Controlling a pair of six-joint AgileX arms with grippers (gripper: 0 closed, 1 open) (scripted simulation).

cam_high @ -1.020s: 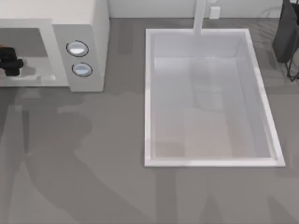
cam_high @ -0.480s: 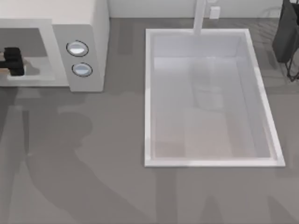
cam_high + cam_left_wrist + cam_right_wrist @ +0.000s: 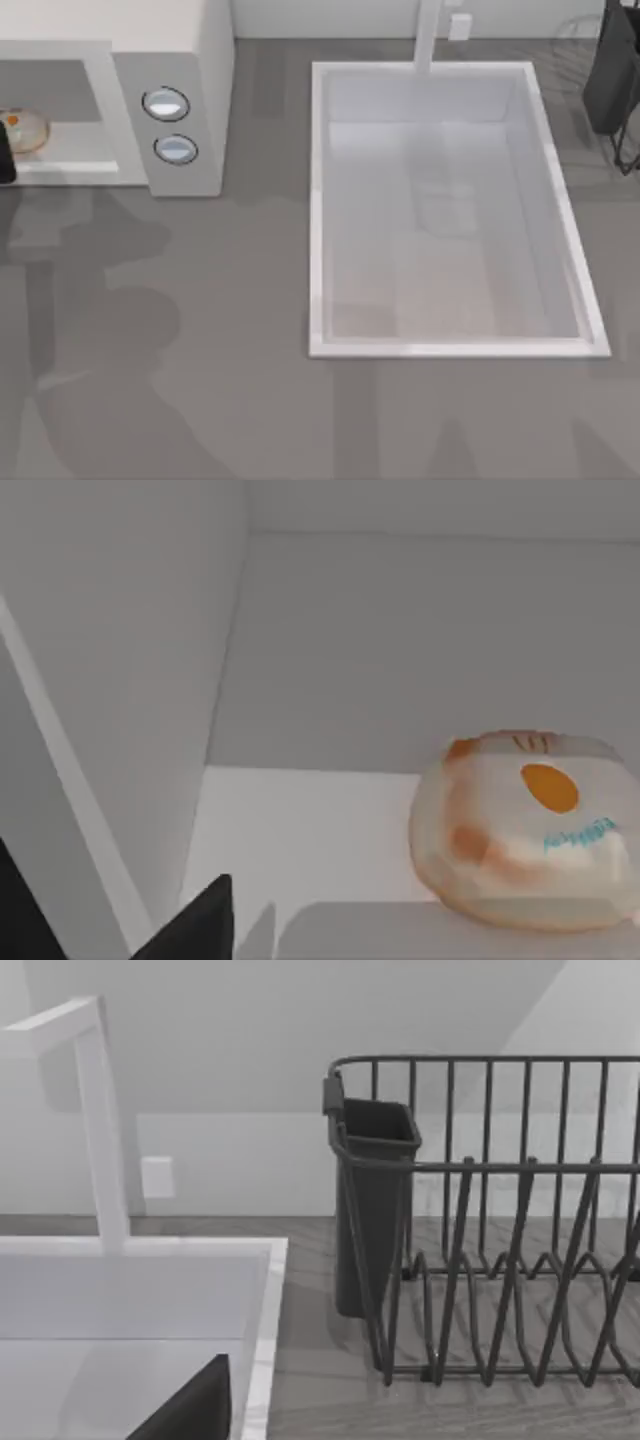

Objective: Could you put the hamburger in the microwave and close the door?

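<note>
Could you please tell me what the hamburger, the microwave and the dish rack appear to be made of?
Hamburger: seemingly wrapped in clear plastic, judging by its shiny, printed surface.
Microwave: probably painted metal or plastic, smooth off-white walls; its knobs look glossy and silvery.
Dish rack: seemingly dark coated wire, with thin bent rods.

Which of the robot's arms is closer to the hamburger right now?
The left. Its end effector sits just beside the hamburger at the microwave opening, while the right arm is parked far across the table, past the sink.
</note>
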